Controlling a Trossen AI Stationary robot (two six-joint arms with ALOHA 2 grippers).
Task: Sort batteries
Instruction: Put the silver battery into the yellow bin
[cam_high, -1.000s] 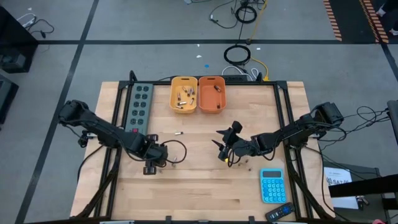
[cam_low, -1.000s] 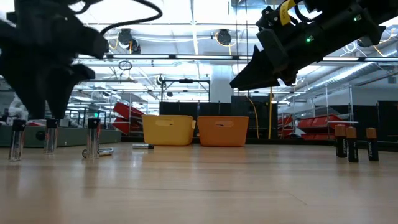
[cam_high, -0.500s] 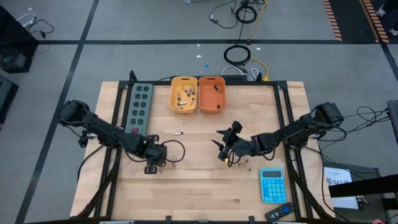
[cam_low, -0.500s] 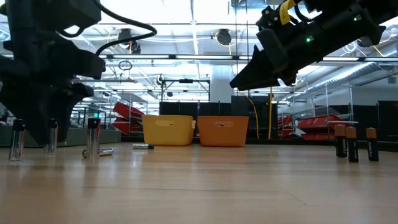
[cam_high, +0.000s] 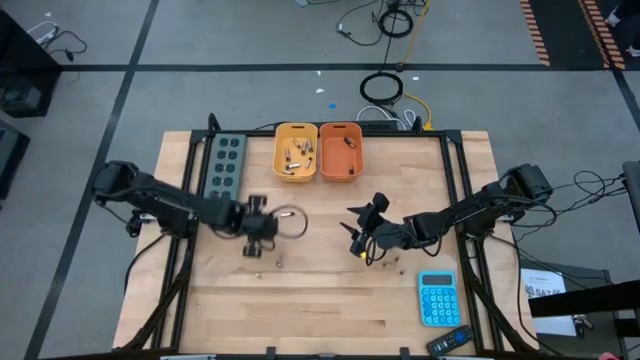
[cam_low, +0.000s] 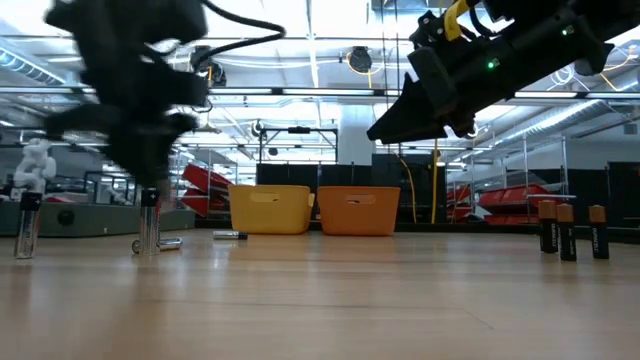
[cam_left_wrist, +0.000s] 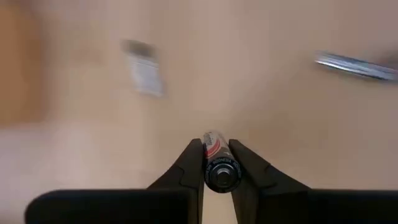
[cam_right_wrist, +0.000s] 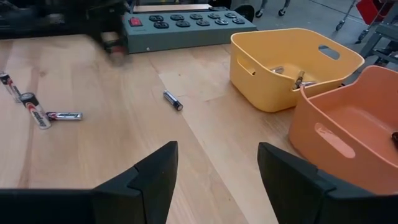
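Observation:
A silvery battery with a red label sits in my left gripper, which hangs over the table's left middle, shut on it. Below it three more batteries remain on the wood; in the low view two stand upright with another lying beside one of them. My right gripper hovers open right of centre, its fingers wide apart. Three dark batteries stand on end near it. Several batteries lie in the yellow bin. My left gripper pinches the battery's round sides between its two fingers, near the end that faces the wrist. The fingers point down from above and run along the battery. It hangs clear of the table.
The yellow bin and an orange bin stand side by side at the far edge, with a grey power strip to their left. A blue calculator lies near the front right. One small battery lies loose between the bins and the arms.
My left gripper has shut on the middle one of three upright batteries at the left, lifted it off the table, and moved toward the far edge and a little right. The other two batteries stand where they were.

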